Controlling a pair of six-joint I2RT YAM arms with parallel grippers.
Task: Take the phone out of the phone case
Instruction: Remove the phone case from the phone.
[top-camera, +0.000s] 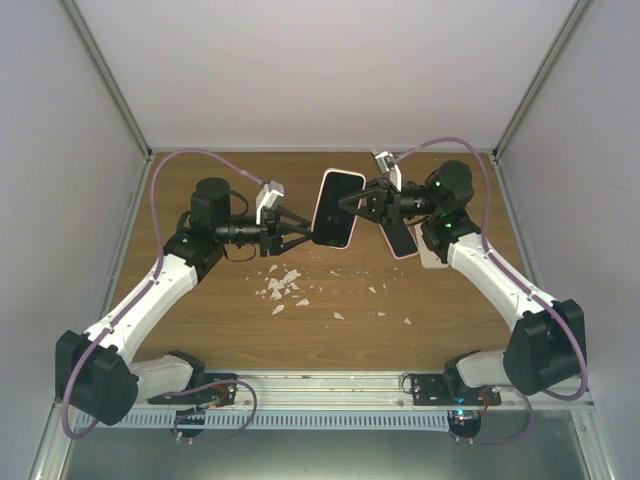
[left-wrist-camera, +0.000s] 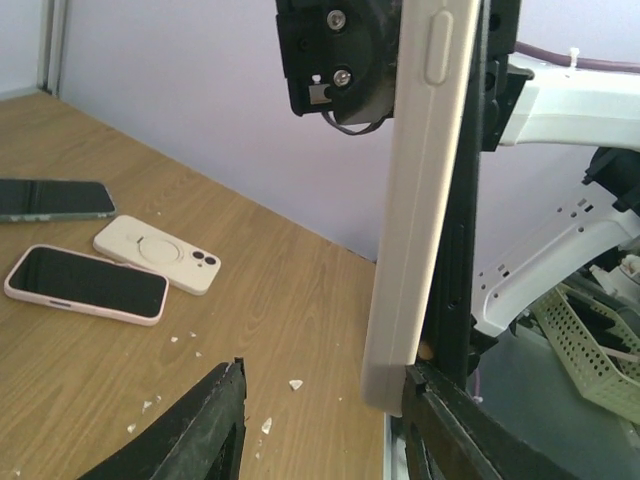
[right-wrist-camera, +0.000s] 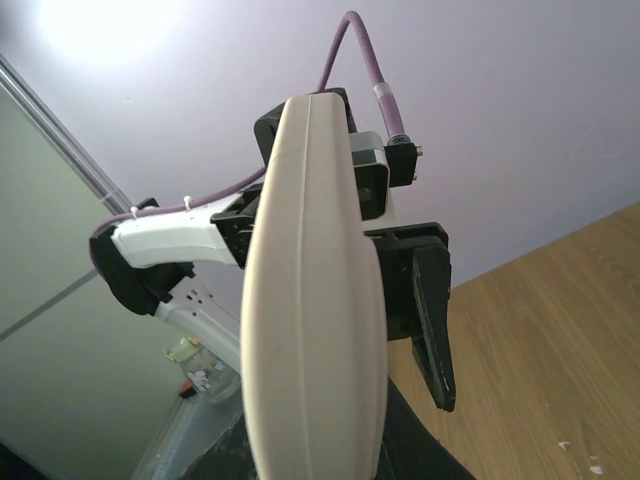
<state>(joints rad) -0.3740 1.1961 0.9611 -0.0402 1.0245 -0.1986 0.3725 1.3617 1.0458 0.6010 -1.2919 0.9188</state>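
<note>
Right gripper (top-camera: 352, 203): closed on the right edge of the phone case (left-wrist-camera: 420, 200), holding it clear of the table (top-camera: 200, 310).
Left gripper (left-wrist-camera: 325, 372): jaws partly apart, wider than the case is thick. One finger (left-wrist-camera: 450, 420) sits at the case's lower corner and appears to touch it. The other finger (left-wrist-camera: 205, 430) stands well apart from the case.
Phone case: cream. In the left wrist view it stands on edge, with a raised side-button cover near its top. In the right wrist view its long narrow side edge fills the foreground.
Phone (top-camera: 335, 208): seated in the case, its dark screen turned up toward the top camera. It hangs between the two grippers, above the far middle of the table.
Table: wood-grain surface enclosed by pale walls.
White crumbs (top-camera: 283, 287): scattered on the table's middle, on the near side of the held phone.
Pink-cased phone (left-wrist-camera: 88, 283): lying flat, screen up, on the right part of the table under the right arm.
Cream case (left-wrist-camera: 157, 254): lying back up, with a round ring and camera cut-out showing, just beside the pink-cased phone.
Dark phone (left-wrist-camera: 55, 198): lying flat near those two.
</note>
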